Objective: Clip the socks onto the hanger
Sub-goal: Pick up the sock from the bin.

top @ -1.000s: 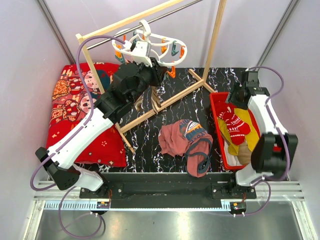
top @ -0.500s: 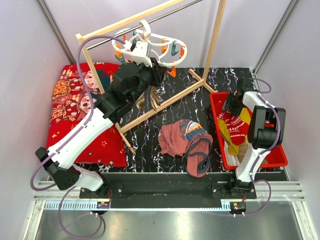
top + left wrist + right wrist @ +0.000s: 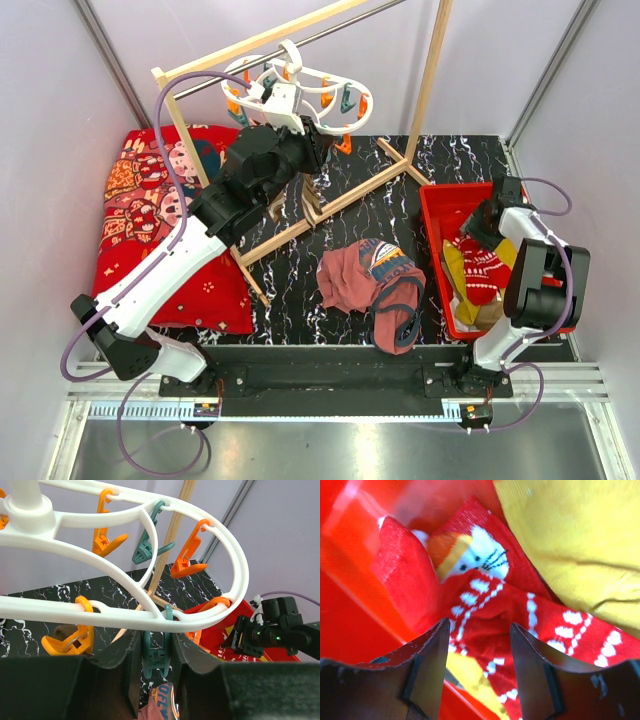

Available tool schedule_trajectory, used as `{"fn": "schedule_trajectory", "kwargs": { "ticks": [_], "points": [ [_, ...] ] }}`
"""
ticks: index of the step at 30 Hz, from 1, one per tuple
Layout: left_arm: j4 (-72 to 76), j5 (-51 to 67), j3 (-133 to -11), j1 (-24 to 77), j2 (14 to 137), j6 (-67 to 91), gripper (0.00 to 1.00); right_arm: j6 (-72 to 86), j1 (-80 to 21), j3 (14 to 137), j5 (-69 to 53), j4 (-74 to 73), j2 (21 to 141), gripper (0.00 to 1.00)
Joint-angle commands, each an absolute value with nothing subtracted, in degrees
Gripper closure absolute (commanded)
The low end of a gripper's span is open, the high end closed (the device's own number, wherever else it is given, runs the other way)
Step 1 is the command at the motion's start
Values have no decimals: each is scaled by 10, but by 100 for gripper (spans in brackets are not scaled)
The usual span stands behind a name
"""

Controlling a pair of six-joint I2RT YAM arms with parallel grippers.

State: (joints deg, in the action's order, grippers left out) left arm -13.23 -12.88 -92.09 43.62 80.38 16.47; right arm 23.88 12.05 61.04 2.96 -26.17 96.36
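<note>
Honestly this one's barely started. The white oval hanger (image 3: pixel 235 565) hangs off the wooden rack (image 3: pixel 430 70) at the back, and every orange and teal peg I can see has nothing clipped in it. There's a brownish blob behind one orange peg (image 3: pixel 65 642) that I can't make out.

The left gripper (image 3: pixel 156 645) is right up under the ring, with its fingers sitting close on either side of a teal peg (image 3: pixel 157 657). I can't tell if it's actually squeezing it.

The socks are all in the red bin (image 3: pixel 437 203) on the right. The right gripper (image 3: pixel 479 627) hangs just over the red sock (image 3: pixel 485 605) with the white pattern, spread apart and holding nothing, with the mustard sock (image 3: pixel 560 545) beside it.

So what's left is the grab, the carry over, the clip, and then the other socks.
</note>
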Motion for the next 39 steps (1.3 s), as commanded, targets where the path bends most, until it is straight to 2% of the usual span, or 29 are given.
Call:
{"fn": "schedule_trajectory", "kwargs": {
  "ticks": [1, 10, 20, 33, 36, 39],
  "points": [
    [-118, -126, -929, 437, 795, 162, 100, 224, 116, 620, 20, -214, 911, 41],
    [-122, -127, -932, 437, 798, 161, 100, 125, 57, 674, 10, -198, 923, 44],
    [-128, -135, -933, 436, 802, 155, 100, 86, 36, 765, -26, -232, 1056, 50],
    [-133, -135, -935, 436, 809, 153, 100, 88, 21, 825, 47, -313, 1189, 52],
    [-135, -134, -936, 437, 809, 155, 100, 91, 21, 825, 47, -323, 1183, 57],
    [-137, -131, -938, 436, 808, 156, 100, 96, 21, 823, 40, -325, 1145, 69]
  ]
}}
